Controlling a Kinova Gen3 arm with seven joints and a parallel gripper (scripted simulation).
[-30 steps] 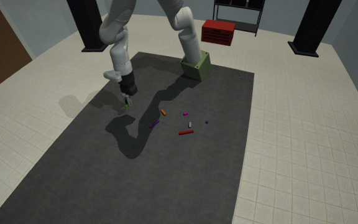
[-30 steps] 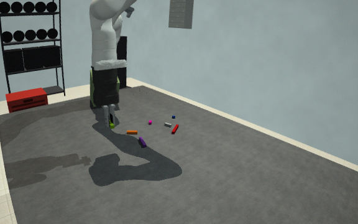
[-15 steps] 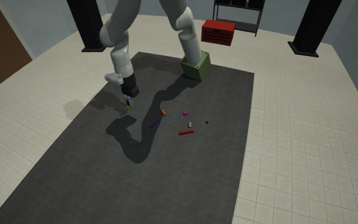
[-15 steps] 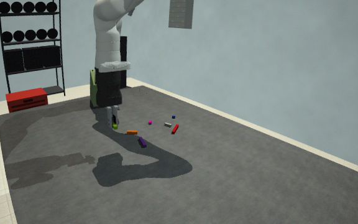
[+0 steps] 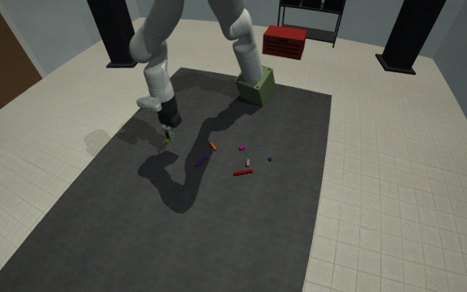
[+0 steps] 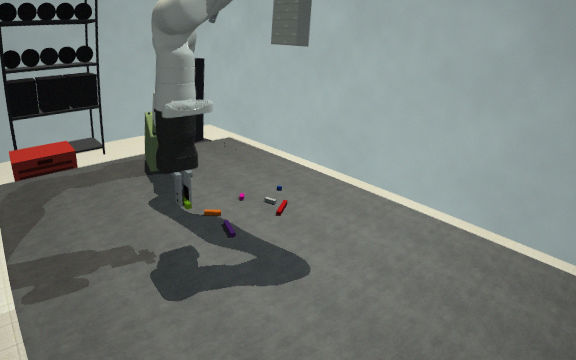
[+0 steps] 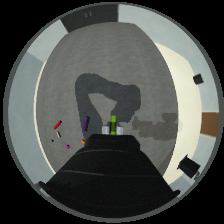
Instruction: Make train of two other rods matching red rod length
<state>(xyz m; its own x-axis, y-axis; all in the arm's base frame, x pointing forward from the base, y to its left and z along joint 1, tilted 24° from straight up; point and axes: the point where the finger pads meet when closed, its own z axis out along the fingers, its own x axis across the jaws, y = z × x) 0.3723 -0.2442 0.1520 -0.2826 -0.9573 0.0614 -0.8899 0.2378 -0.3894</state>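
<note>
Mat: a big dark grey mat (image 5: 258, 227) lies on the pale tiled floor (image 5: 400, 182). All the small rods are on it or above it.

Shelf rack: a black shelf rack (image 6: 1, 70) stands by the wall. Its two top shelves hold rows of black balls. The shelf below holds black boxes.

Arm: the white arm (image 5: 158, 77) bends over the mat and points down. It grows out of a green block (image 5: 265, 91).

Red box: a red toolbox (image 6: 43, 159) sits on the floor beside the rack.

Claw: the gripper (image 6: 184, 200) hangs above the mat, left of the other rods in the top view. Its fingers are pinching the lime rod (image 6: 187, 203).

Lime rod: it is between the fingers, with its end sticking out below. It shows in the wrist view too (image 7: 113, 122).

Red rod: the red rod (image 5: 242, 172) lies flat, well apart from the gripper.

Purple rod: the purple rod (image 5: 201, 161) lies flat in the arm's shadow.

Orange rod: the orange rod (image 5: 213, 147) lies near the purple one, not touching it.

Grey rod: the grey rod (image 5: 248, 162) lies just above the red one in the top view.

Magenta rod: the magenta rod (image 5: 242, 148) lies alone.

Blue rod: the blue rod (image 5: 270, 159) is the smallest, off to the right.
</note>
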